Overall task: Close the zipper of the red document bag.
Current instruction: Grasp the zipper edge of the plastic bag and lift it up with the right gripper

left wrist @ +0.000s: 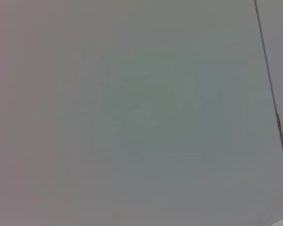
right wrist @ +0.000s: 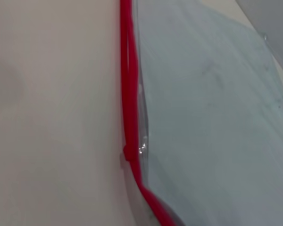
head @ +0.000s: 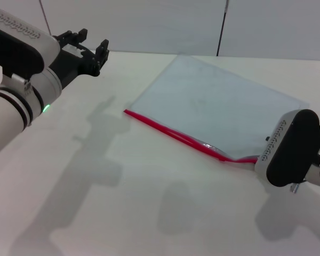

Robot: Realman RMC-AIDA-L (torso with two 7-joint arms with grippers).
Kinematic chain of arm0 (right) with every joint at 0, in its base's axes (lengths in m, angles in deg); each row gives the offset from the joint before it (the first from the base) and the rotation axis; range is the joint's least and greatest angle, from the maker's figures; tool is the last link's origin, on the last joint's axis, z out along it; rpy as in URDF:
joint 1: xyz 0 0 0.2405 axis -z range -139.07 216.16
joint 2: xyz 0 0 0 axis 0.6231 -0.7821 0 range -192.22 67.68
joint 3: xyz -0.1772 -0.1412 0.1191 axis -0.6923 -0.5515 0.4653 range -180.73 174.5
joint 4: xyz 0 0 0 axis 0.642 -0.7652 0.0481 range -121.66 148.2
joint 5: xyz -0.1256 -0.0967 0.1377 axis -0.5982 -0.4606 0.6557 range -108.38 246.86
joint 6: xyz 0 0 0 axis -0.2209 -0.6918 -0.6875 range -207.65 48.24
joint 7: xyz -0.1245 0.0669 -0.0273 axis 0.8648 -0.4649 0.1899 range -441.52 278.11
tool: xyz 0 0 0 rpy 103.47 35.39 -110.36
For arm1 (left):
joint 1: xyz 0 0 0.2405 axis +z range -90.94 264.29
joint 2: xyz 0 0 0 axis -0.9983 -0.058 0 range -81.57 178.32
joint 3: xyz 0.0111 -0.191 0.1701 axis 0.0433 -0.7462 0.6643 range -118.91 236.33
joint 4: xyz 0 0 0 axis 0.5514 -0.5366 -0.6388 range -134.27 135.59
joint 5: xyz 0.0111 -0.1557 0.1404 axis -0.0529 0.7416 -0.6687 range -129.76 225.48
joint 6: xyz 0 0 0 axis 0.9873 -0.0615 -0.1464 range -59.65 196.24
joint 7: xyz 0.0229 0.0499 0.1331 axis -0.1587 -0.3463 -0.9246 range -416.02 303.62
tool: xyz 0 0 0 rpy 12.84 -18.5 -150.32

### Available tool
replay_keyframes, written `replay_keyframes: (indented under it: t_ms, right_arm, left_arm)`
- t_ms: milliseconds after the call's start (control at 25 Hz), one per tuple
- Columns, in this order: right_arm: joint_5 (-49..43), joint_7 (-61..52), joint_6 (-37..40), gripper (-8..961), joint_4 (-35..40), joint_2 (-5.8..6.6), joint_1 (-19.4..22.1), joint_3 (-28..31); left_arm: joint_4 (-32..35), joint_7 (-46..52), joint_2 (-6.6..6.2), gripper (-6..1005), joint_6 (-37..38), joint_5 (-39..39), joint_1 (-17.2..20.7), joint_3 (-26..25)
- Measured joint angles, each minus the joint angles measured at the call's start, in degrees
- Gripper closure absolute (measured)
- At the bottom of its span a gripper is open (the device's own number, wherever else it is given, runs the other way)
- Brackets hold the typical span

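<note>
Zipper [head: 173, 132] gapes lower right beside right gripper [head: 256, 160], grip unreadable; left gripper [head: 90, 50], released upper left; next, find slider.

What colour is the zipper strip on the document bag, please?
Bright red zipper, clearest in the right wrist view.

Document bag [head: 218, 106] lying flat on the counter [head: 96, 202], right of centre. Zipper [head: 176, 134] along the bag's near long edge, running from the bag's left corner towards its near right corner. Left gripper [head: 90, 50] raised above the counter, well apart from the bag, to the left of its far corner. Right arm [head: 290, 149] at the bag's near right corner, over the zipper's right end; its gripper hidden.
</note>
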Motion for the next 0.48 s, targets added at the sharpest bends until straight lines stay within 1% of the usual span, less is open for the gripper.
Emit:
replay_keyframes:
  t_ms: [80, 320, 400, 480]
  right_arm:
    - [0.0, 0.0, 0.1, 256, -0.1, -0.01, -0.2, 0.0]
    - [0.1, -0.1, 0.1, 388, -0.8, -0.08, -0.9, 0.0]
    - [0.1, -0.1, 0.1, 604, -0.8, -0.03, -1.0, 0.0]
    - [0.1, -0.3, 0.1, 654, -0.7, -0.03, -1.0, 0.1]
  left_arm:
    - [0.0, 0.0, 0.01, 506, 0.0, 0.0, 0.0, 0.0]
    - [0.0, 0.0, 0.03, 506, -0.1, 0.0, 0.0, 0.0]
    - [0.0, 0.0, 0.02, 506, -0.2, 0.0, 0.0, 0.0]
    - [0.0, 0.0, 0.03, 506, -0.4, 0.0, 0.0, 0.0]
